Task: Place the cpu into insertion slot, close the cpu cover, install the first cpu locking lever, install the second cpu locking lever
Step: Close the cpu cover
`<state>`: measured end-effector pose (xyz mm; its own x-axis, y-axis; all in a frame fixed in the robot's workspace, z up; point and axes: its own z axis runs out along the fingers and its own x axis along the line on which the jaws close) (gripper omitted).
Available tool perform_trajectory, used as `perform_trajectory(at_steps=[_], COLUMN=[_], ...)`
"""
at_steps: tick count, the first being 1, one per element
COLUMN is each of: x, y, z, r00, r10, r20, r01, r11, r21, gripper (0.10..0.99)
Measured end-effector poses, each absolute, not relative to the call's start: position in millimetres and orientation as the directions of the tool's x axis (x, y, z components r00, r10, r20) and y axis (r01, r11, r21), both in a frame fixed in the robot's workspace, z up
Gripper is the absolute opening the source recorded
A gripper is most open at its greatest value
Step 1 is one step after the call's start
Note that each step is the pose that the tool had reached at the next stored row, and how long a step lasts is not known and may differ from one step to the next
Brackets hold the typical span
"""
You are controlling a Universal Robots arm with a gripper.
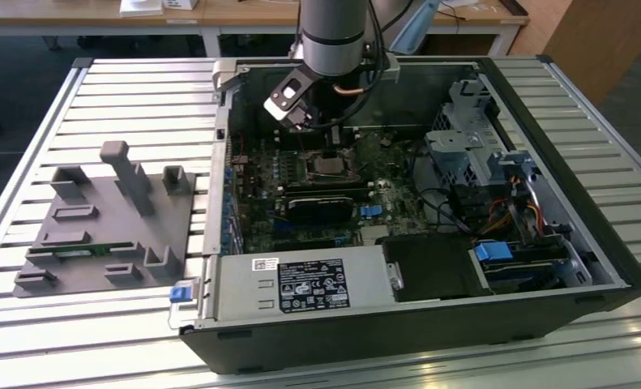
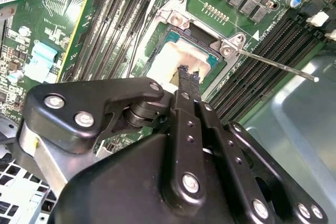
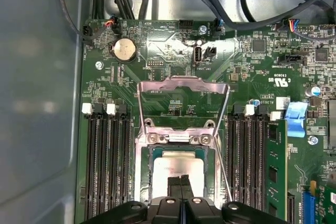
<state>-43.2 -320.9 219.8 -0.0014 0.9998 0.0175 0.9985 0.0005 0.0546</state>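
Observation:
The cpu [image 3: 176, 167] lies flat in the insertion slot [image 3: 142, 169], its pale metal top showing inside the silver rim; it is also the pale square [image 2: 170, 59] in the second wrist view. The cpu cover [image 3: 184, 81] stands swung open beyond the socket, with green board showing through its window. One thin locking lever [image 2: 278, 66] sticks out sideways, unlatched, and runs beside the socket [image 3: 223, 174]. My gripper [image 3: 181, 184] hangs directly over the chip with its fingers [image 2: 188, 80] pressed together, tips at or just above the chip's top. In the exterior view the gripper [image 1: 333, 150] is inside the case above the socket [image 1: 331, 166].
Long black memory slots [image 3: 107, 166] flank the socket on both sides, one holding a green module [image 3: 275, 171]. Cables [image 3: 247, 3] run along the case wall. A drive cage [image 1: 466, 150] and power supply [image 1: 298, 285] fill the case. A grey fixture [image 1: 109, 223] stands on the table at the exterior view's left.

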Motion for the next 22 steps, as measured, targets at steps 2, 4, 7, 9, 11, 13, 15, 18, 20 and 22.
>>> perform_trajectory(at_steps=[2, 4, 7, 9, 11, 13, 15, 18, 20, 22], x=[-43, -43, -43, -43, -43, -43, -43, -43, -43, -43], y=[-321, -321, -321, -321, -321, -321, -321, -324, -328, -330], z=[221, 222, 224, 227, 232, 236, 236, 236, 236, 236], r00=[-0.001, -0.001, -0.001, 0.0, 0.0, 0.0, 0.0, 0.0, 0.0, 0.0], r10=[1.0, 1.0, 1.0, 1.0, 1.0, 1.0, 1.0, 1.0, 1.0, 1.0], r20=[0.017, 0.018, 0.018, 0.018, 0.018, 0.018, 0.018, 0.018, 0.018, 0.018], r01=[0.999, 0.999, 0.999, 0.999, 0.999, 0.999, 0.999, 0.999, 0.999, 0.999], r11=[0.0, 0.0, 0.0, -0.001, -0.001, -0.001, -0.001, -0.001, -0.001, -0.001], r21=[0.054, 0.054, 0.054, 0.054, 0.054, 0.054, 0.054, 0.054, 0.054, 0.054], gripper=[0.106, 0.106, 0.106, 0.106, 0.106, 0.106, 0.106, 0.106, 0.106, 0.106])
